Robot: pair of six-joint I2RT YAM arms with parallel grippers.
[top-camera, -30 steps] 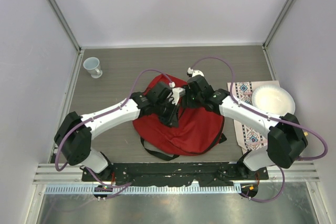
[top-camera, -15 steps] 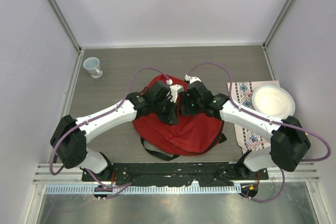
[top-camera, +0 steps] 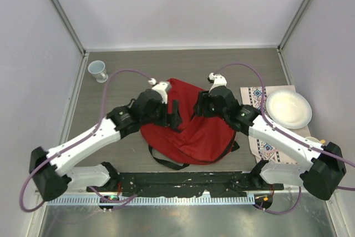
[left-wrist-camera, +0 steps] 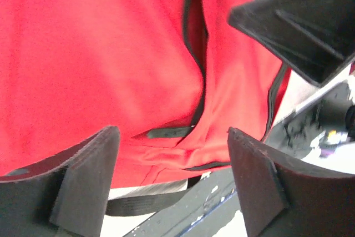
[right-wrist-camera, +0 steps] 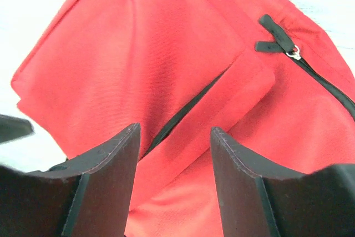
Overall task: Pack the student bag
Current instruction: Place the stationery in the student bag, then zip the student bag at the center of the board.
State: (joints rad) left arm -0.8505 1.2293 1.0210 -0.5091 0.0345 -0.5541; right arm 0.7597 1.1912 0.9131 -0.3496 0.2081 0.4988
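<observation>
Bag: the red student bag [top-camera: 191, 123] lies flat in the middle of the table [top-camera: 133, 67], just beyond the arm bases, with a black strap [top-camera: 163, 162] trailing off its near edge.
Bag's long axis: it runs roughly from the far edge toward the near edge, narrower at the far end and rounder toward me.
Zips: a black zip line [left-wrist-camera: 195, 65] runs down the cloth in the left wrist view; the right wrist view shows a zip pull [right-wrist-camera: 280, 40] at the end of a closed-looking zip, and a darker slit [right-wrist-camera: 186, 112] along a pocket flap. Whether any compartment gapes I cannot tell.
Left gripper [top-camera: 173, 116]: it hangs over the bag's left half, fingers spread wide with nothing between them; red cloth lies directly below.
Right gripper [top-camera: 201, 106]: it hangs over the bag's far-right part, fingers parted and empty, the pocket slit showing between them.
Key relation: the bag sits under both claws, between the two arms; neither is clearly nearer. The zip pull lies off to the side of the right claw, so I judge that arm is better placed for it.
Other things: a white cup [top-camera: 99, 71] stands far left, and a white plate [top-camera: 288, 109] rests on a patterned cloth [top-camera: 260, 137] on the right, all well apart from the bag.
Stage: with both claws empty, this fits either opening the bag or having just closed it.
</observation>
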